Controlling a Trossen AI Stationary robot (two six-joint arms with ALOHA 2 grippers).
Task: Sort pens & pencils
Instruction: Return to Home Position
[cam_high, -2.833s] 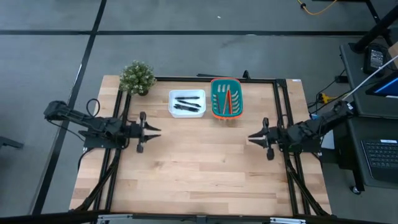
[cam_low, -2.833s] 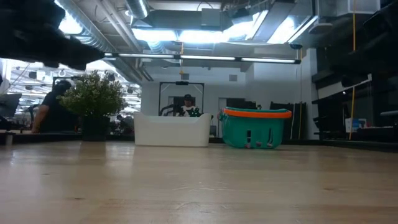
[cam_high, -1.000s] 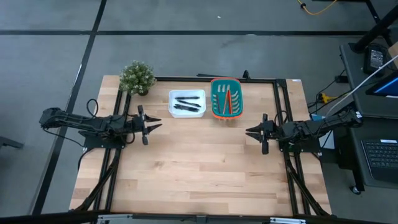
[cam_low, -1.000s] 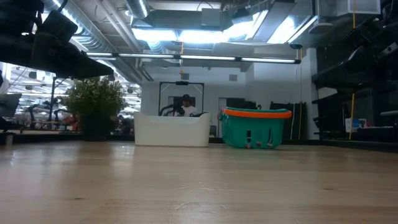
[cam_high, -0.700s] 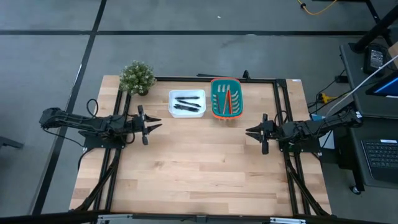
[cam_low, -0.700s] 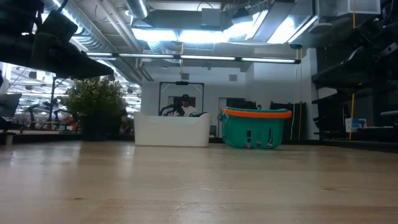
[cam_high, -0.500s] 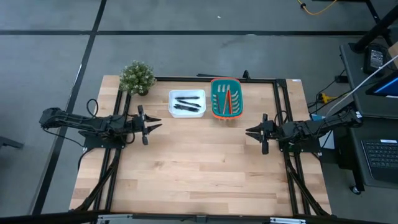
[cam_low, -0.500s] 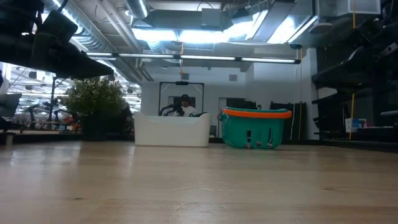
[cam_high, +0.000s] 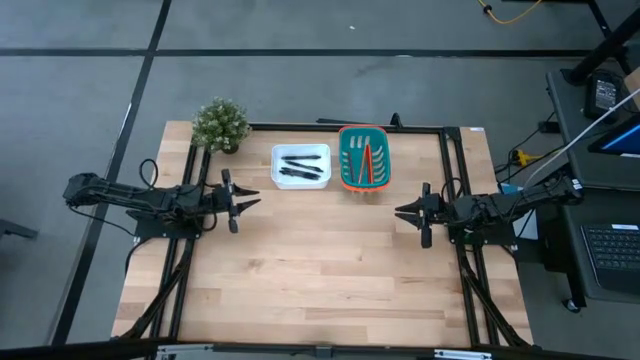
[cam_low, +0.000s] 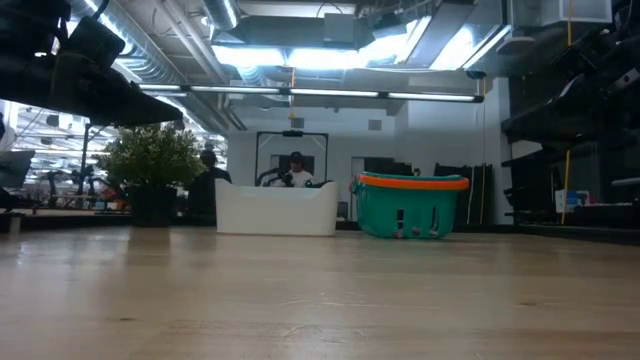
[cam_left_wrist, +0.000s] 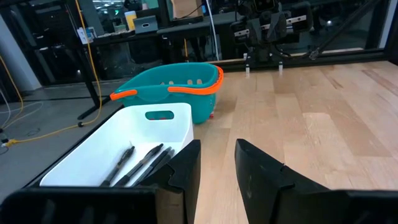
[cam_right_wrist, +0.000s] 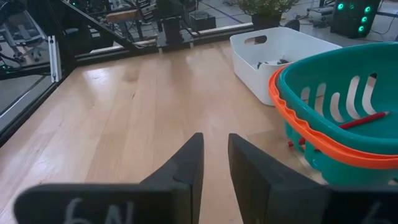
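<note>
The pens (cam_high: 299, 166) are dark sticks lying on the floor of the white tray (cam_high: 301, 150) at the table's far side; the left wrist view shows them too (cam_left_wrist: 138, 165). The pencils (cam_high: 364, 160), red and orange sticks, lie in the teal basket (cam_high: 345, 165) with the orange rim, right of the tray. My left gripper (cam_high: 252, 199) hovers near the table's left edge, open and empty. My right gripper (cam_high: 402, 212) hovers near the right edge, open and empty. Both point toward the table's middle.
A small potted plant (cam_high: 221, 124) stands at the far left corner. A black frame (cam_high: 400, 127) runs along the table's far and side edges. Bare wood (cam_high: 320, 260) fills the middle and near part. In the low view, people show in the room behind the tray.
</note>
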